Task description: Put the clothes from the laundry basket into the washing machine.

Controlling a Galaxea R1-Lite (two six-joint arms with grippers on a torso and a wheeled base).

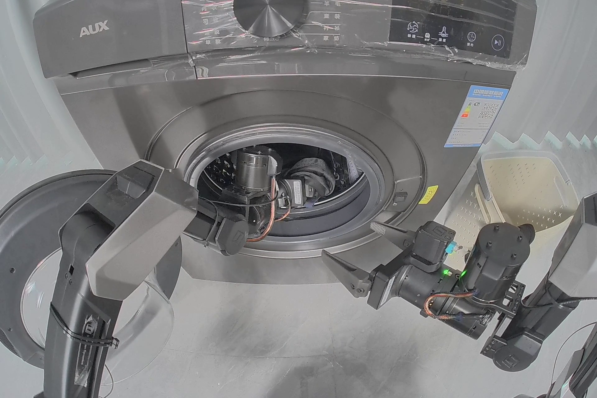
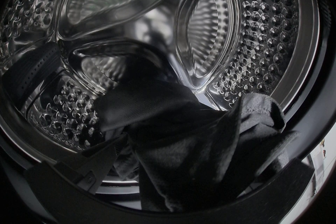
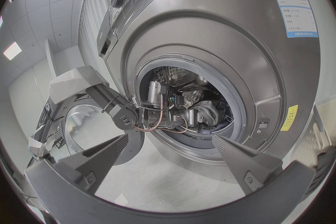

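L gripper: inside drum, arm thru the port of the washer. One finger seen, set far out to the side, so jaws wide apart. Other finger under cloth, can't see it. Clothes lie across the gap btwn the fingers and drape over the front. Nothing pinched as far as I can tell.

R gripper: outside, low, in front of washer, just below port rim. Jaws spread wide, nothing in them. Tips point toward L side.

Clothes: dark heap, low in drum, bunched toward the port on R side. Front edge near the seal. Drum wall perforated, shiny, w/ raised ribs above the heap.

Door: stands full open at L of washer, round, glass centre, behind L arm.

Basket: cream, perforated walls, on floor at R of washer, close beside it, behind R arm.

Washer front: dial mid top panel. Panel under clear film, wrinkled. Touch-button strip at R end of the panel. Blue-edged label upper R of front. Small yellow tag by port's R edge.

Floor: pale grey, glossy.
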